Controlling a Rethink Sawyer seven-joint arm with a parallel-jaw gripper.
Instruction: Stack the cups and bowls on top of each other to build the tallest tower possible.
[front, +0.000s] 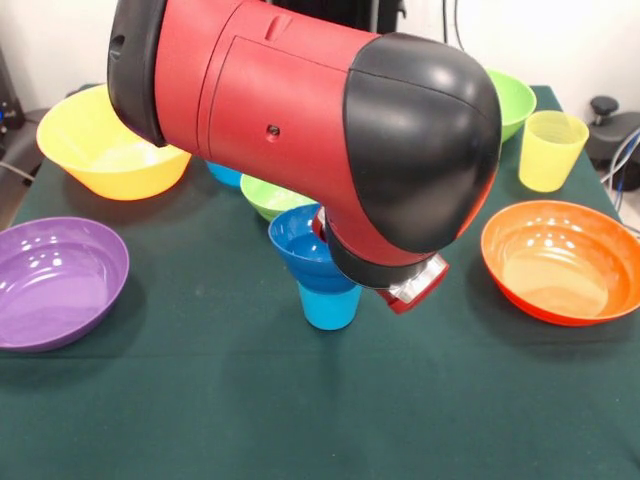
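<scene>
Green cloth covers the surface (200, 400); purple bowl (55, 280) at nine o'clock, orange bowl (560, 260) at three; claw hidden, state unknown.

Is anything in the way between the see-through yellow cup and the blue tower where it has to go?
Yes. The robot's big red and black arm hangs over the dark blue plastic bowl over the light blue plastic cup, between it and the ribbed yellow plastic cup.

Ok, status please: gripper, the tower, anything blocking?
Gripper hidden behind the arm, state unknown. Tower: dark blue bowl over blue cup, nothing higher. Yellow cup stands apart, unstacked. Arm blocks part of the view.
</scene>
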